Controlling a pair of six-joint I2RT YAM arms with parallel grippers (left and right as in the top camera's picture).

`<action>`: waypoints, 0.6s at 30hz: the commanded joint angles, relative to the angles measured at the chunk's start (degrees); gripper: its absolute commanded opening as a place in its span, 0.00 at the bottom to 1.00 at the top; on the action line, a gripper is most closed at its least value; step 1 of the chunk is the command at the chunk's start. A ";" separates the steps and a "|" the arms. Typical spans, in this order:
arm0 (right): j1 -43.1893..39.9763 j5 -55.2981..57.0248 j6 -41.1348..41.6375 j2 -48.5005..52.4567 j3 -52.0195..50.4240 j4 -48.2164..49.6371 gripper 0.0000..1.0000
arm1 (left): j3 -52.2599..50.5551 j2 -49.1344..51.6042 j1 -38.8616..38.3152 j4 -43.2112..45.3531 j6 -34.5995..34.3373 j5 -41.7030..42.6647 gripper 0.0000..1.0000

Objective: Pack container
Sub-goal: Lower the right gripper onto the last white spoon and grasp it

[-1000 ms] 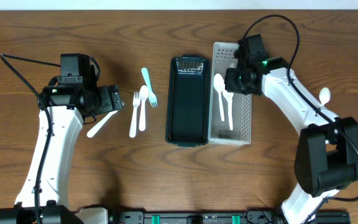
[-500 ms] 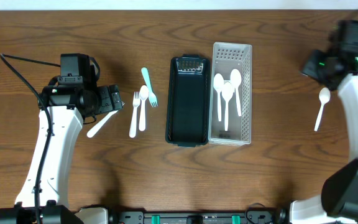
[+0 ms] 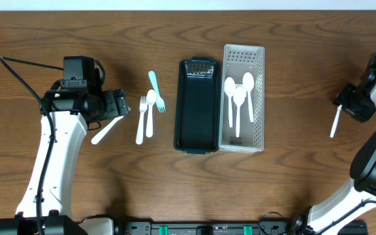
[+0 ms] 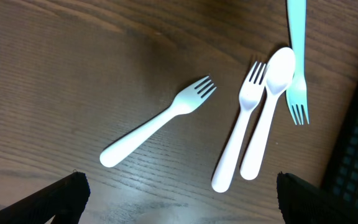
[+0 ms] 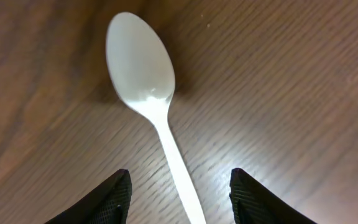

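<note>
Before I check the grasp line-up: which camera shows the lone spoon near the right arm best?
Right wrist: the spoon fills the frame, bowl and handle sharp, at the open right gripper. Overhead shows only its handle; the arm hides the bowl. Left wrist misses it.

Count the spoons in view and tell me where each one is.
5. Three spoons lie in the white basket, one beside a white fork left of the black tray, one under the right gripper.

You look down on a brown wood-grain table (image 3: 292,189) that fills nearly every view. A pale strip (image 3: 175,4) runs along its far edge, a black rail (image 3: 201,229) along the near one. Soft glare (image 5: 224,173) lies on the wood.
</note>
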 commanded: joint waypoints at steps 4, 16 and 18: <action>-0.90 0.57 -1.97 4.48 -0.20 1.03 0.50 | 1.03 0.24 0.24 -0.15 0.50 0.37 0.98; -0.92 0.61 -1.97 5.95 -0.33 3.17 0.35 | 1.03 0.24 0.24 -0.15 0.50 0.37 0.98; -0.94 0.59 -1.97 6.23 -0.44 3.69 0.35 | 1.03 0.24 0.24 -0.15 0.50 0.37 0.98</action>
